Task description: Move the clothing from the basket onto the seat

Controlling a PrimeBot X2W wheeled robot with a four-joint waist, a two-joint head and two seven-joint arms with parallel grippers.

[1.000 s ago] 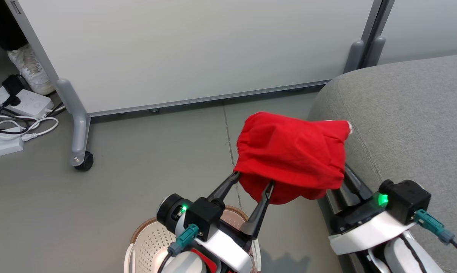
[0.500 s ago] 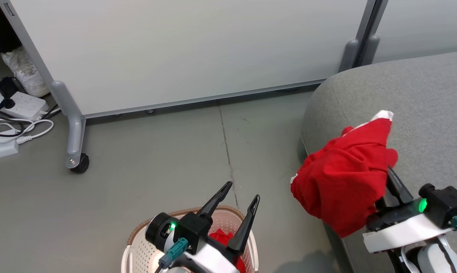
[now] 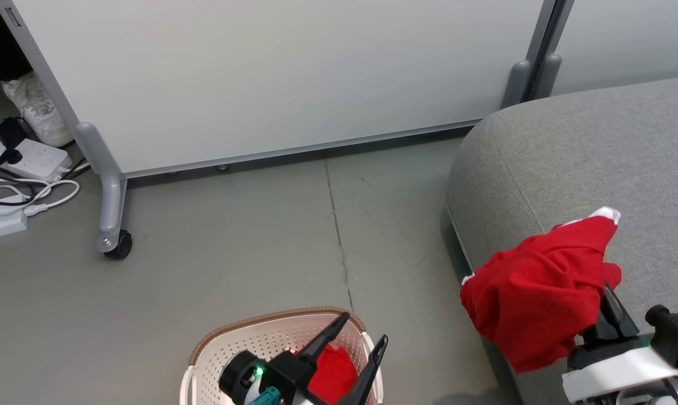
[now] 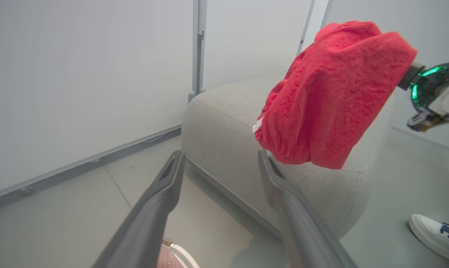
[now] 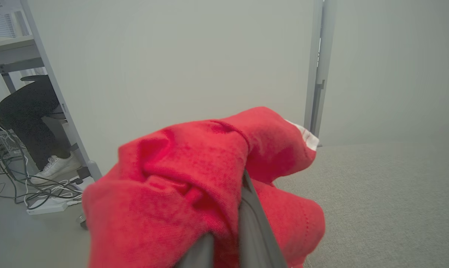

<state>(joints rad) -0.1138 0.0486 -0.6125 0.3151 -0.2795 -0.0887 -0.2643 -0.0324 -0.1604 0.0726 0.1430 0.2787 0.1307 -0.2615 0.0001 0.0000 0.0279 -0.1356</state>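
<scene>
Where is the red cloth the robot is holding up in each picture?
Head view: the red garment is at lower right, overlapping the grey seat at its edge.
Left wrist view: upper right, in front of the grey seat.
Right wrist view: bottom centre, with the grey seat at right.
Shared landmark: the grey seat.

The scene is lit brightly and evenly (the light is diffuse, seemingly from above); soft shadows are cast on the floor (image 3: 232, 253) under the partition (image 3: 260, 73) and beside the seat (image 3: 569, 152). In the wrist views a haze is noticed, the fingers (image 4: 150, 219) of the left gripper (image 4: 220, 156) are blurred, and the red garment (image 5: 165, 186) is rendered soft near the lens.
</scene>
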